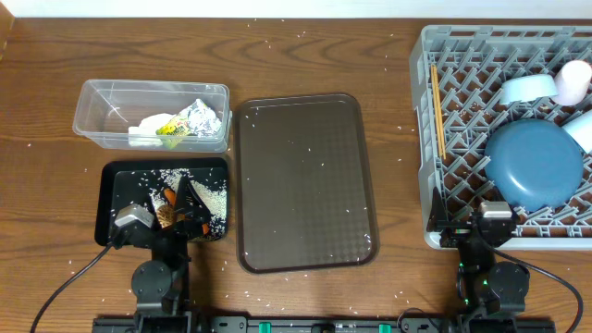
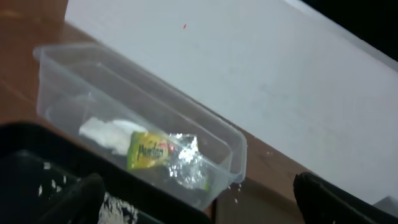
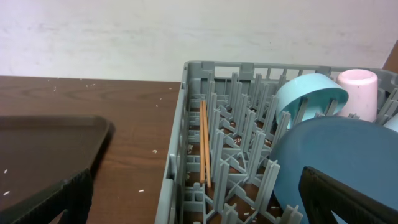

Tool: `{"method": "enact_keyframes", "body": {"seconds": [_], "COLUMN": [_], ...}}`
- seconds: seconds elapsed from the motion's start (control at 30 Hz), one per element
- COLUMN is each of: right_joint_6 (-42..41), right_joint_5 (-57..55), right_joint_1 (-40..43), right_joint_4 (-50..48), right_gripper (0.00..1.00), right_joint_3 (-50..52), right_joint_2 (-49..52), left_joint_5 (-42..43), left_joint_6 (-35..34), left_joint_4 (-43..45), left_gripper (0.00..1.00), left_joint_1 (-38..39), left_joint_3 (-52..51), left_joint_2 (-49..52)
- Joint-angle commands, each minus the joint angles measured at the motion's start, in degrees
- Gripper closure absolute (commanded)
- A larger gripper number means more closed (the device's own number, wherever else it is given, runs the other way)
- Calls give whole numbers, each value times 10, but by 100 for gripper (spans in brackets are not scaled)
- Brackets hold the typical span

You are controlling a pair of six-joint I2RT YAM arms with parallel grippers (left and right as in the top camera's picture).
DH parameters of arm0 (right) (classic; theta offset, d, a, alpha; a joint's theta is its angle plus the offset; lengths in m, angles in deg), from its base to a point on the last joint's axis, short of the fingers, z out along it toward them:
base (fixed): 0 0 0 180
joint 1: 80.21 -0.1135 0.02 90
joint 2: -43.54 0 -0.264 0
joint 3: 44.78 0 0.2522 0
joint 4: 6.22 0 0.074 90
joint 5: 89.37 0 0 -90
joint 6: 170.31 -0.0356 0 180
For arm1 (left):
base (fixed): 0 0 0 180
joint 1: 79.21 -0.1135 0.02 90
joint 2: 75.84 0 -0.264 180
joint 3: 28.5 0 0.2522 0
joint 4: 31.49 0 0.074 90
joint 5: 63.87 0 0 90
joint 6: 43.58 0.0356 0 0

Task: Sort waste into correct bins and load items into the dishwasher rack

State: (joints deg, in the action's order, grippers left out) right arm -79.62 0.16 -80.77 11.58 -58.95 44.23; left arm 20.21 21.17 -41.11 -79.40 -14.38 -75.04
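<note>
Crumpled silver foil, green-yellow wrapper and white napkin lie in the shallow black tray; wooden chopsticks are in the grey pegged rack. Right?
Not the black tray: the foil, wrapper and napkin lie in the clear plastic container, as the overhead view shows. The chopsticks are in the rack.

Brown tray (image 1: 301,180) flat mid-table, low. Open table (image 1: 393,139) strip between it and rack (image 1: 423,185). Rack right side crowded: plate (image 1: 536,166), bowl (image 1: 527,88), cup (image 1: 573,81). Chopsticks (image 1: 437,111) along left wall, bare pegs beside. Bin (image 1: 92,102), black tray (image 1: 106,199) close together far left.
</note>
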Motion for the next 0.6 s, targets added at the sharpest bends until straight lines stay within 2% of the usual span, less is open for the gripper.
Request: {"method": "enact_keyframes", "body": {"seconds": [0.0,0.1,0.2,0.57], "right_joint_6": [9,9,9,9], "right_joint_5": [-1,-1,-1,-1], "right_joint_1": [-3,-3,-3,-3], "right_joint_4": [2,2,2,2], "right_gripper": [1,1,1,1], "right_joint_3": [1,1,1,1], "right_joint_2": [-4,-4,-4,-4], "left_joint_5": [37,57,40,40], "left_joint_6": [118,172,178,177], "left_joint_4": [2,-23,-89,-82], "left_gripper": [2,2,2,2], "left_joint_1": [3,3,3,2], "left_joint_3": [-1,-1,-1,-1], "left_joint_2": [-7,-7,-7,-7]}}
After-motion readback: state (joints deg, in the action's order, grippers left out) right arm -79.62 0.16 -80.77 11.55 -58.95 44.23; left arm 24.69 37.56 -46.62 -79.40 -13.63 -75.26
